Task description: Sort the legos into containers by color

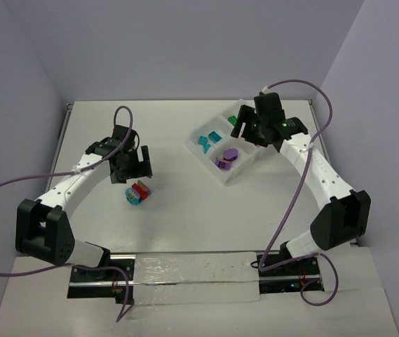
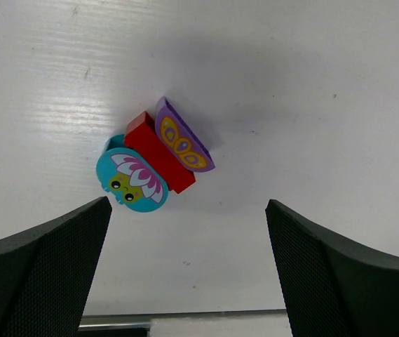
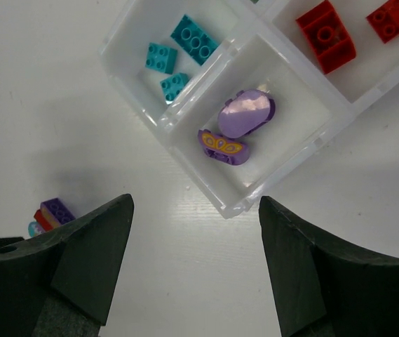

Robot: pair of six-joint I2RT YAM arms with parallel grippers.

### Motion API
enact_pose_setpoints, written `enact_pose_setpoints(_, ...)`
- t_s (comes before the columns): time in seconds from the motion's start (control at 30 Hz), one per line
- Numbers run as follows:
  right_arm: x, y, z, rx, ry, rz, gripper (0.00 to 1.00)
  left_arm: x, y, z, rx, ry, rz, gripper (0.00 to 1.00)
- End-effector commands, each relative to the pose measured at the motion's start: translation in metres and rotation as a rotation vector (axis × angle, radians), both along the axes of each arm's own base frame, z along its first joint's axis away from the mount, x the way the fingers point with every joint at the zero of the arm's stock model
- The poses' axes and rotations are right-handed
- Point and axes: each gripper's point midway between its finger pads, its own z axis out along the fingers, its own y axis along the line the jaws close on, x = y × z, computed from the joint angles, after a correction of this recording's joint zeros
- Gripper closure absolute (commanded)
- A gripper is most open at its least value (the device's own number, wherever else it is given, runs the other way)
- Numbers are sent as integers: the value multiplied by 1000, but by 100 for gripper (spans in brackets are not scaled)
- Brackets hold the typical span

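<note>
A clump of three legos lies on the white table: a teal brick with a flower face point(image 2: 131, 182), a red brick point(image 2: 160, 151) and a purple butterfly brick point(image 2: 181, 140). My left gripper point(image 2: 187, 210) hangs just above and behind this clump point(image 1: 137, 192), open and empty. The containers are sections of a clear tray point(image 1: 206, 163). They hold three teal bricks point(image 3: 185, 45), two purple pieces point(image 3: 245, 116), red bricks point(image 3: 325, 35) and a green one point(image 1: 233, 120). My right gripper point(image 3: 195, 203) hovers over the tray, open, with nothing between its fingers.
The clump point(image 3: 52, 214) shows at the lower left of the right wrist view. Grey walls stand close on the left, back and right of the table. A metal rail point(image 1: 192, 270) carrying both arm bases runs along the near edge.
</note>
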Motion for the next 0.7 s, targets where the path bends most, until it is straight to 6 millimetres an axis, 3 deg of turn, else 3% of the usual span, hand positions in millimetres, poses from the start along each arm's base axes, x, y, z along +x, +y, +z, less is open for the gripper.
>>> enact_pose_setpoints(0.0, -23, 21, 26, 60, -66, 123, 20, 13, -16, 23, -91, -114, -27, 1)
enact_pose_setpoints(0.07, -32, 34, 26, 59, -96, 190, 19, 13, -14, 26, -95, -148, -20, 1)
enact_pose_setpoints(0.23, -40, 43, 19, 31, -81, 254, 19, 22, -2, 28, -51, -189, 55, 1)
enact_pose_setpoints(0.43, -56, 57, 24, 54, -113, 304, 18, 20, 6, -1, -43, -87, 290, 1)
enact_pose_setpoints(0.67, -66, 64, 19, 95, -125, 335, 18, 29, 2, -11, -38, -155, 159, 1)
